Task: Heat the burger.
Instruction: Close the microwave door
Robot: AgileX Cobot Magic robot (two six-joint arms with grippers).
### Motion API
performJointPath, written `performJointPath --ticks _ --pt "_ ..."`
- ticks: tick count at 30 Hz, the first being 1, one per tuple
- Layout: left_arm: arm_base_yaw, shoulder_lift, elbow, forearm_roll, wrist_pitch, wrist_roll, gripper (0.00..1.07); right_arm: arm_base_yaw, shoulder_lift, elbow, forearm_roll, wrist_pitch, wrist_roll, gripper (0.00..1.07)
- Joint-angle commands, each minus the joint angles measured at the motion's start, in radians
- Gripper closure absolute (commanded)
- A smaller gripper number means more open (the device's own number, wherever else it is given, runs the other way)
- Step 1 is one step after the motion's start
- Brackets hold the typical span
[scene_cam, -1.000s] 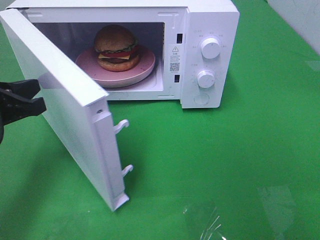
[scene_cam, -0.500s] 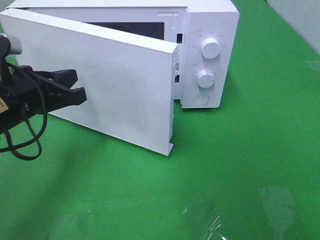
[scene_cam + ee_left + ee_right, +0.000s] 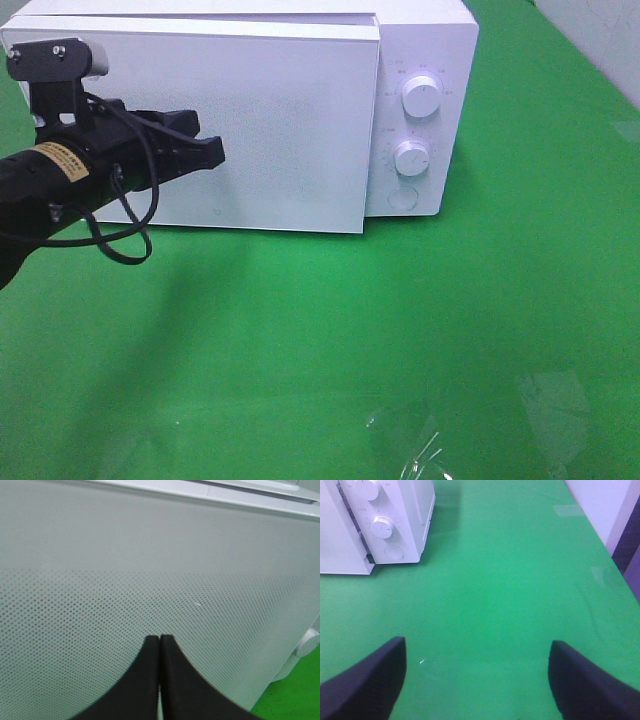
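Observation:
The burger is hidden behind the door [image 3: 290, 130] of the white microwave [image 3: 425, 40], which stands at the back of the green table. The door lies almost flat against the oven's front, its free edge still a little proud beside the control panel. My left gripper [image 3: 215, 150] is shut, empty, with its tips against the door's dotted face; the left wrist view shows the tips of that gripper [image 3: 159, 638] together on the door [image 3: 210, 580]. In the right wrist view my right gripper [image 3: 477, 645] hovers open and empty over bare green cloth, away from the microwave [image 3: 405, 525].
Two white knobs [image 3: 421, 97] [image 3: 411, 157] and a round button [image 3: 403, 198] sit on the microwave's right panel. Clear tape patches [image 3: 420, 445] lie on the cloth at the front right. A pale wall [image 3: 600, 510] borders the table's right side.
The door has swung from wide open to almost shut, covering the burger and plate. My left gripper followed it rightward and toward the oven, staying shut.

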Motion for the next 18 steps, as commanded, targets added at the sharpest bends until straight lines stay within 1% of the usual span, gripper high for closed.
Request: performJointPath --ticks 1,2,6,7,8,9,10,11,13,16,18 --pt "-0.006 0.028 -0.048 -0.001 0.0 -0.002 1.07 -0.002 -0.025 0.002 0.007 -0.01 -0.012 0.31" --pt "-0.006 0.028 -0.048 -0.001 0.0 -0.002 1.07 -0.002 -0.025 0.002 0.007 -0.01 -0.012 0.31" --pt "-0.006 0.065 -0.107 -0.001 0.025 -0.005 1.07 -0.002 -0.025 0.002 0.007 -0.01 -0.012 0.31" --pt "-0.006 0.065 -0.107 -0.001 0.025 -0.005 1.07 -0.002 -0.025 0.002 0.007 -0.01 -0.012 0.31" --pt "-0.006 0.079 -0.137 -0.001 0.049 -0.005 1.07 -0.002 -0.025 0.002 0.007 -0.01 -0.012 0.31" --pt "-0.006 0.079 -0.137 -0.001 0.049 -0.005 1.07 -0.002 -0.025 0.002 0.007 -0.01 -0.012 0.31" --pt "-0.006 0.097 -0.167 0.001 0.062 -0.005 1.07 -0.002 -0.025 0.002 0.007 -0.01 -0.012 0.31" --pt "-0.006 0.097 -0.167 0.001 0.062 -0.005 1.07 -0.002 -0.025 0.002 0.007 -0.01 -0.012 0.31" --pt "-0.011 0.129 -0.224 0.002 0.069 -0.004 1.07 -0.002 -0.025 0.002 0.007 -0.01 -0.012 0.31" --pt "-0.011 0.136 -0.239 0.002 0.072 -0.005 1.07 -0.002 -0.025 0.002 0.007 -0.01 -0.012 0.31" --pt "-0.011 0.166 -0.291 0.002 0.074 -0.005 1.07 -0.002 -0.025 0.002 0.007 -0.01 -0.012 0.31"
